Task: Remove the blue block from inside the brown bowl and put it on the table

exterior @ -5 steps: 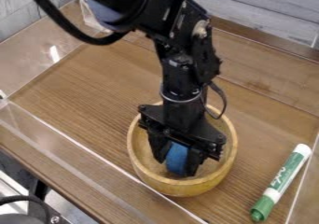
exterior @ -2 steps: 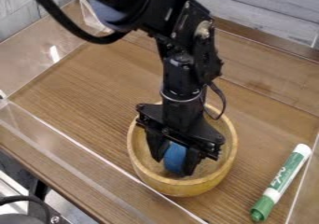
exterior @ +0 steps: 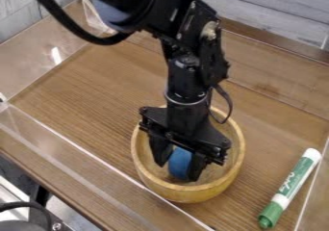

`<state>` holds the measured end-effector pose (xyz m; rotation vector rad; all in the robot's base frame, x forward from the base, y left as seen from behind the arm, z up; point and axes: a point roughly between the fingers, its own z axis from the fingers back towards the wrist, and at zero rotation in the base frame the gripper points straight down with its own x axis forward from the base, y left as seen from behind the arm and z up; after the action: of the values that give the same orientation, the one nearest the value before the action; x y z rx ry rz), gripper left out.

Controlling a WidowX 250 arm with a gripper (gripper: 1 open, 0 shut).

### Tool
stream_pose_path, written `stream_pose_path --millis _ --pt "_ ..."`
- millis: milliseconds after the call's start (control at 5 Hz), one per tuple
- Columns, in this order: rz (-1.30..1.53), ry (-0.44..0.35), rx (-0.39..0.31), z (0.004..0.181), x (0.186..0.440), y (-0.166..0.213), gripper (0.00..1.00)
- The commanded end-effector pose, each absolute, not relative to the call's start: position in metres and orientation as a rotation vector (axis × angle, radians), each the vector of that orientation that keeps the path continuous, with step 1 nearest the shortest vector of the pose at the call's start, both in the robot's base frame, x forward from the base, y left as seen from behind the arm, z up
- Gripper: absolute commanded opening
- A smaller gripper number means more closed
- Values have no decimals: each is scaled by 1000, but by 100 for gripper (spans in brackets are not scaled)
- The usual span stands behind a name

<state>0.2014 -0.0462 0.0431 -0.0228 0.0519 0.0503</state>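
Across the last second I see nothing move: my claw point(exterior: 182, 165) stays down inside the brown bowl point(exterior: 188, 186), its black fingers on either side of the blue block point(exterior: 182, 164), apparently gripping it. I judge the lift is next. The bowl is thick-rimmed wood; the block smooth; the table point(exterior: 90, 90) glossy wood-grain.

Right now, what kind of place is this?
Probably a lab test bench for a robot arm: a wood-grain table fenced by low clear plastic walls, with only a few props, a brown bowl and a green-and-white marker.
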Motion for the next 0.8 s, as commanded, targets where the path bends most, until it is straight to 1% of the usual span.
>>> stream_pose_path --millis 0,200,400,600 --pt "39 -3 -30 54 214 -50 0" --pt "47 -3 -28 55 214 -51 100" --pt "46 -3 -32 54 215 -51 0" --pt "43 3 -32 57 214 -50 0"
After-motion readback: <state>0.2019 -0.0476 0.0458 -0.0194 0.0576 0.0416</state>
